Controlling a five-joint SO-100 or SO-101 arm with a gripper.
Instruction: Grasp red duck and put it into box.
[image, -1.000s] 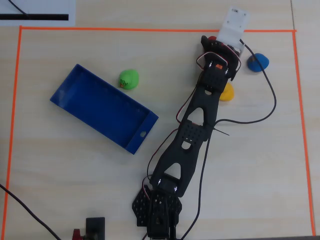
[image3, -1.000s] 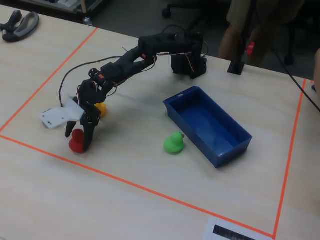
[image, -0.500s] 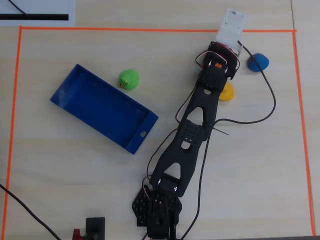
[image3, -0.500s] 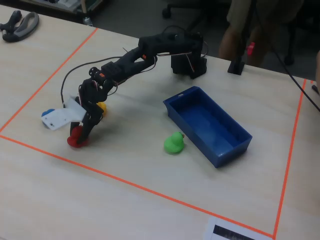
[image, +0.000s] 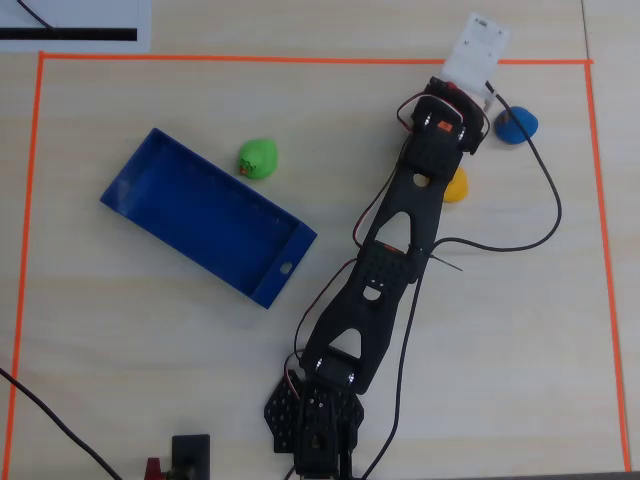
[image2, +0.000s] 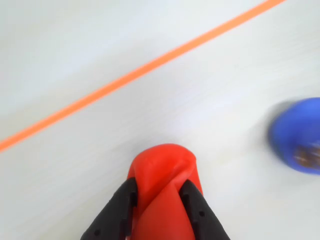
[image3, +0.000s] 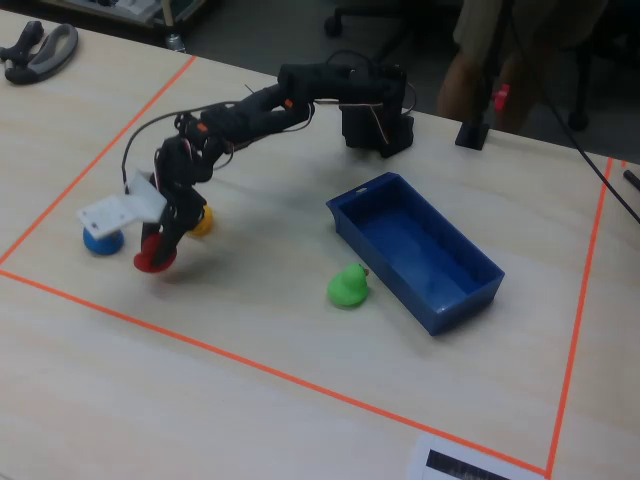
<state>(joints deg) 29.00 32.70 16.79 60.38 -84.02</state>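
Observation:
The red duck (image2: 165, 190) is squeezed between my gripper's (image2: 159, 200) two black fingers (image2: 120, 210) in the wrist view. In the fixed view my gripper (image3: 158, 250) holds the red duck (image3: 153, 256) just above the table near the left tape corner. In the overhead view the arm hides the duck; my gripper's end lies under the white camera mount (image: 476, 50). The box (image: 205, 215) is a dark-blue shallow tray at left centre, empty; it also shows in the fixed view (image3: 470, 290).
A blue duck (image: 517, 125) (image3: 102, 240) (image2: 297, 135) sits close beside my gripper. A yellow duck (image: 457, 185) (image3: 201, 222) lies half under the arm. A green duck (image: 258, 158) (image3: 347, 287) sits beside the box. Orange tape (image: 300, 60) (image2: 125, 77) borders the area.

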